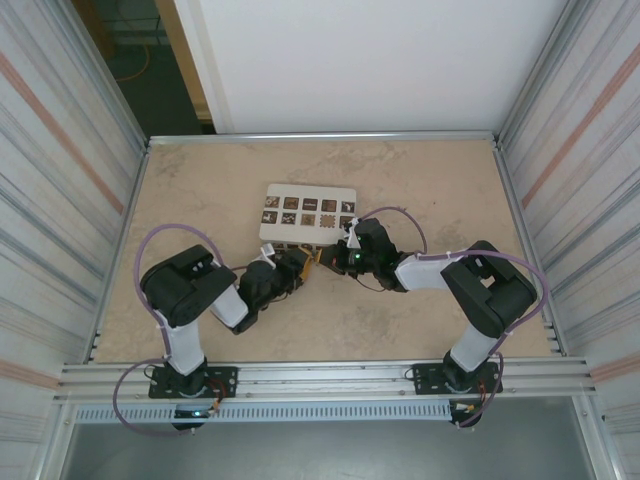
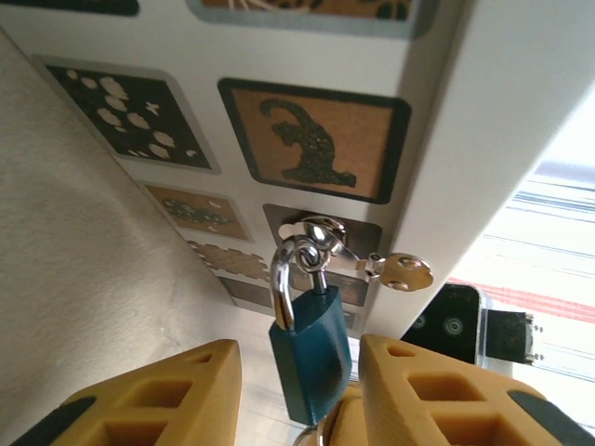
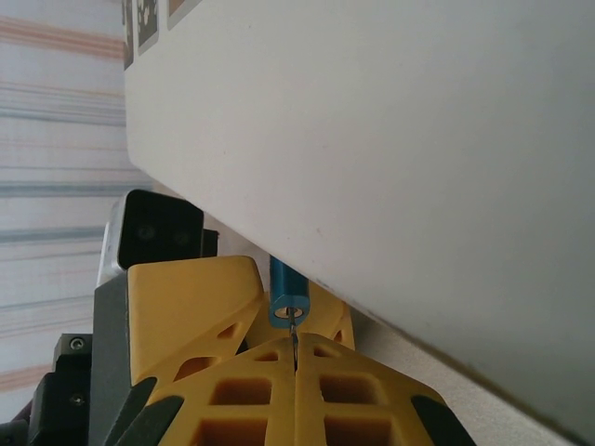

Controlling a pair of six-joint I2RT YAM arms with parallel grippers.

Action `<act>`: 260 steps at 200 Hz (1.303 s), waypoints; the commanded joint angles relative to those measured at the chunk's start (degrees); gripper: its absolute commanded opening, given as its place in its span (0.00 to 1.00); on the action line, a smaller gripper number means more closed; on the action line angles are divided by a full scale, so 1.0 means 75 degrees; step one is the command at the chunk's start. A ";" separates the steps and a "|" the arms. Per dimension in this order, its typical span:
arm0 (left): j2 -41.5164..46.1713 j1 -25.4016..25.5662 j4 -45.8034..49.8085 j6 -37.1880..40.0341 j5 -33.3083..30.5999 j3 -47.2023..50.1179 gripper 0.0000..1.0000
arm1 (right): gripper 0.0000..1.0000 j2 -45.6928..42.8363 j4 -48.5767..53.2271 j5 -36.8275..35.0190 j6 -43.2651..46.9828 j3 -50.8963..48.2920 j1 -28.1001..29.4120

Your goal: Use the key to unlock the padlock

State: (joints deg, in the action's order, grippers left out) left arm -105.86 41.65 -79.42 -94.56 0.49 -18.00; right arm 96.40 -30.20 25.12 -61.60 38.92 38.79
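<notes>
Padlock (image 2: 311, 358) inside left tool (image 2: 297, 404), perhaps touching

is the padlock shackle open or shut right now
Looks shut: in the left wrist view both legs of the shackle run into the padlock body, hooked through the hasp on the white box.

Smooth blue padlock (image 2: 311, 358), shiny metal shackle (image 2: 279, 283)

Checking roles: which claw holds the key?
The right claw, shut on the thin key at the keyhole of the blue padlock; the left claw instead stands open either side of it.
</notes>
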 commanded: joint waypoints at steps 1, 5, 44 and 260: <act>-0.0039 0.0037 -0.0236 -0.0090 -0.0251 -0.0083 0.37 | 0.00 0.0198 0.0194 0.0130 -0.0408 0.0202 0.0117; -0.0051 0.0037 -0.0238 -0.0104 -0.0252 -0.0076 0.36 | 0.00 0.0211 0.0194 0.0141 -0.0416 0.0212 0.0114; -0.0170 0.0037 -0.0229 -0.0170 -0.0355 -0.0117 0.32 | 0.00 0.0211 0.0194 0.0160 -0.0423 0.0250 0.0116; -0.0328 0.0534 -0.0239 -0.0083 -0.0851 -0.0201 0.00 | 0.00 0.0539 -0.0269 -0.0195 -0.0985 0.0578 0.0073</act>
State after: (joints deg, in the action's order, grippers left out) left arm -107.74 43.35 -81.32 -96.77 -6.70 -19.29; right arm 97.93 -30.26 24.21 -63.00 40.80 39.05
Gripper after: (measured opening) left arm 0.141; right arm 0.060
